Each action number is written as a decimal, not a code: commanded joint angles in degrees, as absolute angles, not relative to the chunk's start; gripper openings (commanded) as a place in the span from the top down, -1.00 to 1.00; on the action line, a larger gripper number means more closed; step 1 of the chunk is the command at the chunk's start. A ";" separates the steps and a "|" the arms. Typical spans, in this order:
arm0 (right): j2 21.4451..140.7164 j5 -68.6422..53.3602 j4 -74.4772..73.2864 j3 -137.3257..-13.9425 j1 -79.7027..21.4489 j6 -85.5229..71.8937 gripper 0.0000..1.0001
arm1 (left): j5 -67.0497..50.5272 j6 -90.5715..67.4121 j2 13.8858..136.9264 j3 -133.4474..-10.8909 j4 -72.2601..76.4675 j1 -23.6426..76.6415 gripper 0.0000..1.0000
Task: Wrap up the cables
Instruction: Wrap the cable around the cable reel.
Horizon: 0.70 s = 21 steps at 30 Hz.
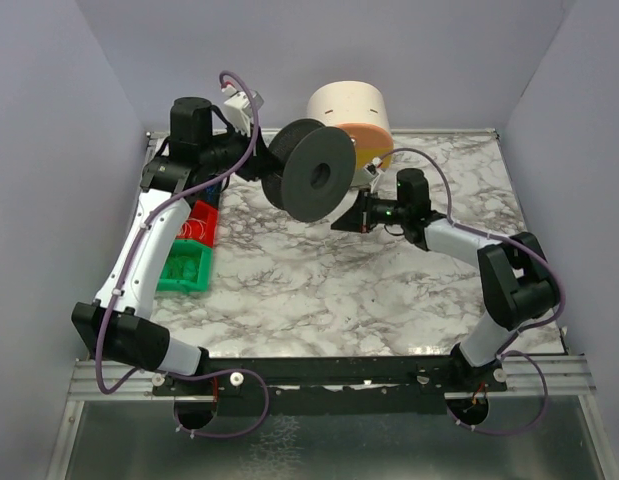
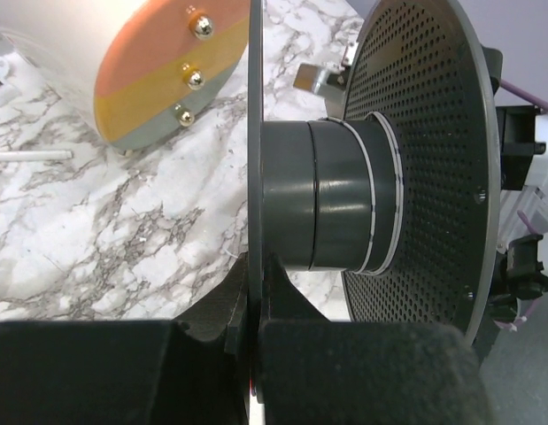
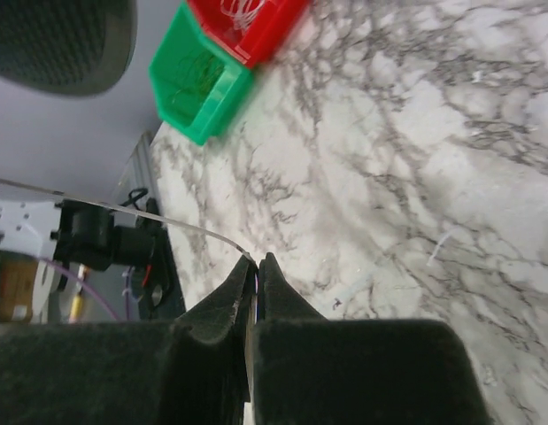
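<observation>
My left gripper point(image 2: 254, 292) is shut on the thin flange of the dark grey spool point(image 1: 311, 172) and holds it in the air above the table's back. In the left wrist view the spool's hub point(image 2: 331, 197) carries a few pale turns of cable point(image 2: 369, 197) beside the perforated far flange point(image 2: 424, 159). My right gripper point(image 3: 254, 270) is shut on a thin whitish cable point(image 3: 123, 211) that runs off to the left from its fingertips. In the top view the right gripper point(image 1: 341, 218) sits just below and right of the spool.
A green bin point(image 1: 185, 267) and a red bin point(image 1: 199, 222) stand at the table's left, under the left arm. A cream cylinder with an orange-banded face point(image 1: 354, 118) stands at the back. Short loose strands lie on the marble point(image 3: 442, 246).
</observation>
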<state>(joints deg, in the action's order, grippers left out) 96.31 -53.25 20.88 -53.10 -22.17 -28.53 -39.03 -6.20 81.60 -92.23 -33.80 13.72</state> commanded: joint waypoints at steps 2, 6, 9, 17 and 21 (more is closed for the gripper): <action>94.31 -38.31 19.13 -56.16 -21.38 -29.10 0.99 | -44.63 -5.62 79.12 -90.49 -30.34 13.75 1.00; 93.70 -33.00 18.64 -58.51 -20.11 -28.61 0.99 | -43.26 -3.80 77.77 -89.67 -31.53 14.02 1.00; 94.67 -38.24 19.75 -60.04 -18.83 -27.68 0.99 | -40.80 -2.40 76.89 -89.54 -32.51 14.14 1.00; 97.21 -64.14 7.20 -64.02 -17.75 -17.71 0.99 | -30.16 -0.41 77.02 -91.99 -33.88 14.15 1.00; 94.34 -67.34 8.25 -60.71 -16.97 -18.32 0.99 | -28.20 -0.26 77.63 -92.45 -34.19 14.17 1.00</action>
<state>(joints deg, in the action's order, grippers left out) 96.33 -58.41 11.00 -63.53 -17.56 -20.47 -32.36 -1.02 78.28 -89.76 -35.92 14.04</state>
